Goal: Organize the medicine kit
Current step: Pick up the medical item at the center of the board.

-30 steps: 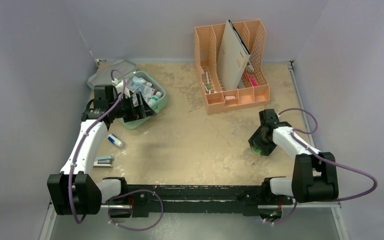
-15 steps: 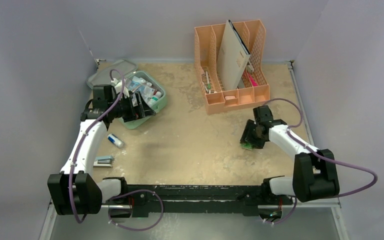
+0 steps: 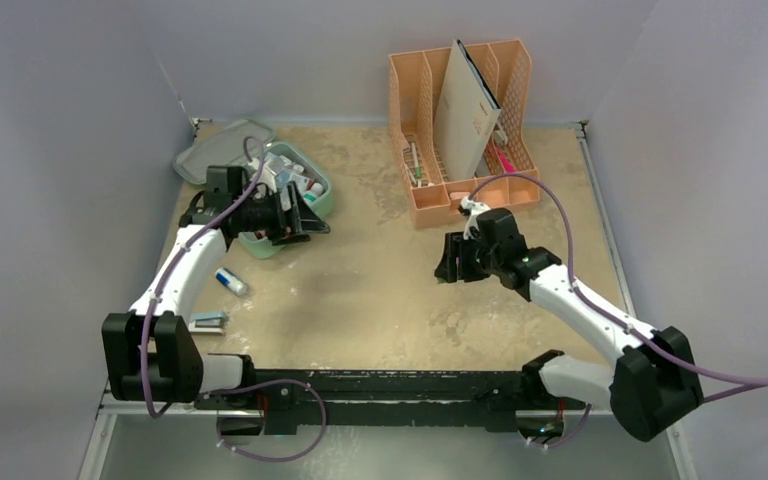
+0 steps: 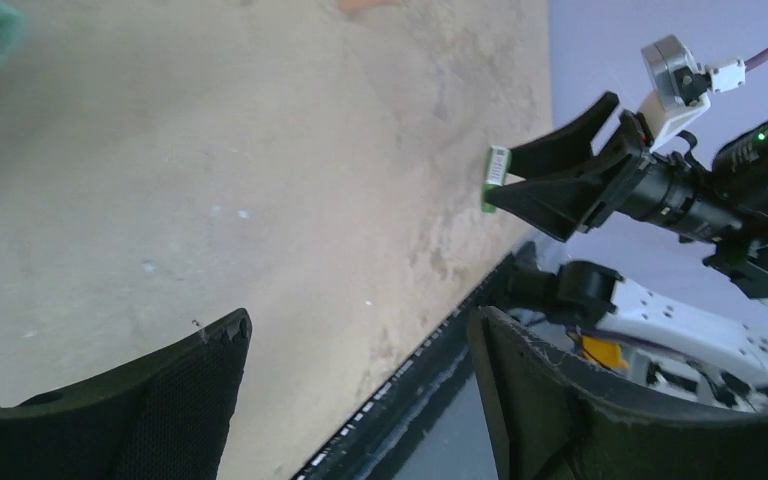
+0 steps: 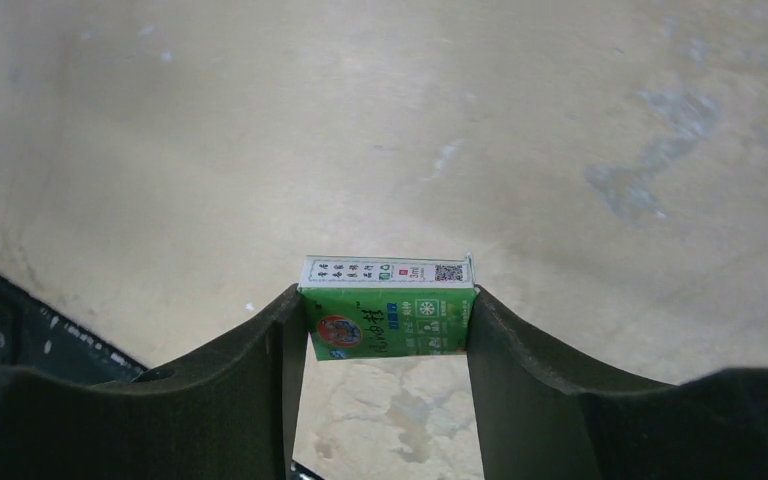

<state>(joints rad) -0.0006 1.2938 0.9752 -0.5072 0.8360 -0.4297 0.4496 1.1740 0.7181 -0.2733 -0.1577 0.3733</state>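
Note:
The mint-green medicine kit sits at the far left with its lid swung open behind it and several small boxes and bottles inside. My left gripper hovers at the kit's near-right edge, pointing toward the table's middle. Its jaws are open with only bare table between them. My right gripper is raised over the table's middle-right. In the right wrist view it is shut on a small green medicine box held by its two ends. The left wrist view shows that box at the right gripper's tips.
A peach file organizer holding a folder and pens stands at the back, just behind the right gripper. A small white bottle with a blue cap and a small blue-grey stapler lie on the table beside the left arm.
My right arm has swung left and forward, carrying the green box from the right side toward the table's middle. My left gripper has moved a little to the right, its jaws slightly narrower.

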